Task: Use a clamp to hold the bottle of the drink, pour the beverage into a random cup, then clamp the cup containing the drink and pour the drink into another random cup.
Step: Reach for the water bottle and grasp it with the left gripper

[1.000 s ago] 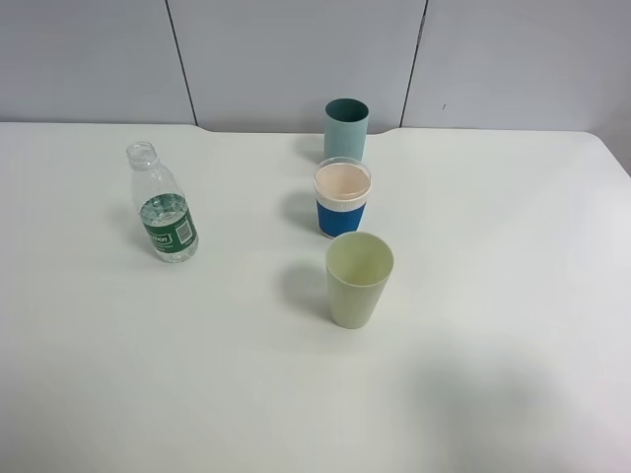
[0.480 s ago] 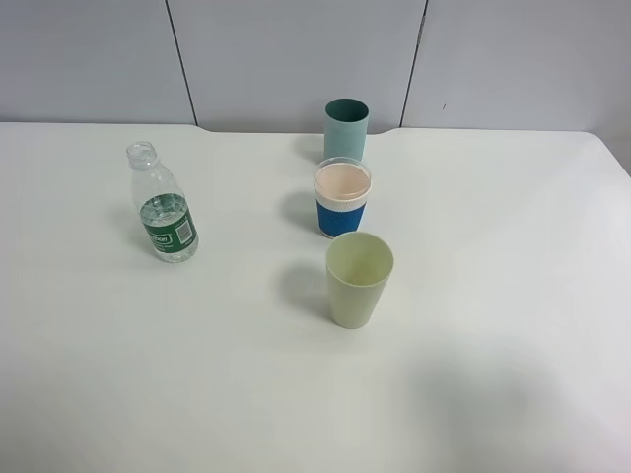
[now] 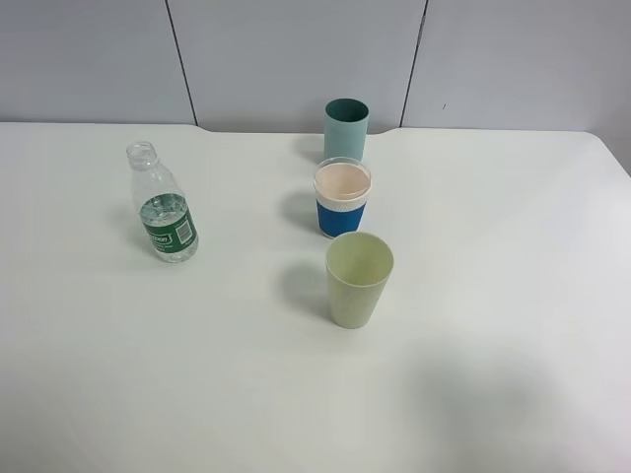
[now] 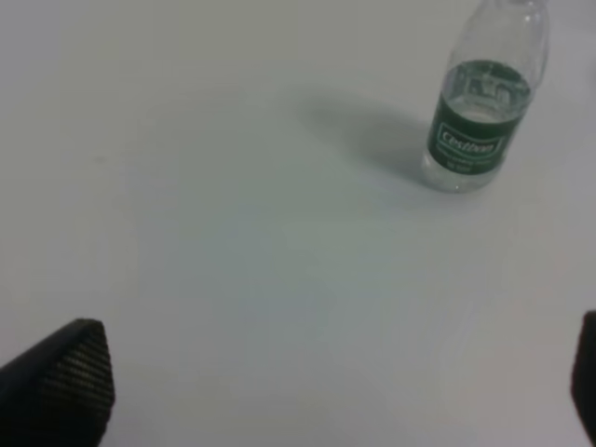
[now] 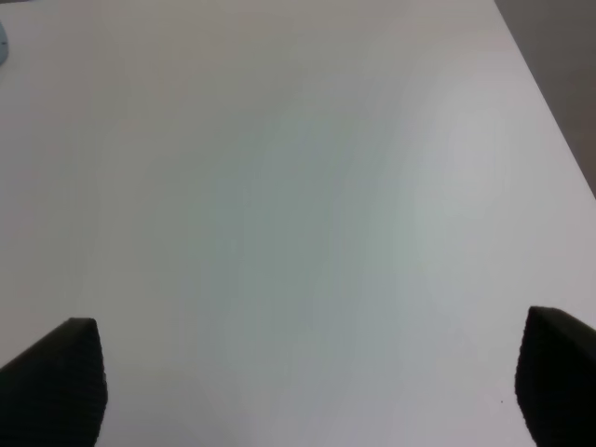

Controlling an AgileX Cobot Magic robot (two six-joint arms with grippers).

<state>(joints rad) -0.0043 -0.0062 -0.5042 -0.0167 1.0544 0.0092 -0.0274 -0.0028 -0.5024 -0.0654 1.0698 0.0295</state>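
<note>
Fingertips [image 4: 70, 377] cut off at wrist-view edges — left end effector [image 4: 326, 382] spread wide, empty; right end effector [image 5: 307, 377] same. Bottle [image 3: 164, 209] upright on counter [image 3: 493, 296], mouth up.

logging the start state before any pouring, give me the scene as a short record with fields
bottle: upright, capless, part full of clear liquid, on the table left of the cups
blue-banded cup: upright, middle of the row of three
pale green cup: upright, near end of row, looks empty
teal cup: upright, far end of row
left gripper: open, holds nothing, bottle ahead of it
right gripper: open, holds nothing, over bare table
</note>
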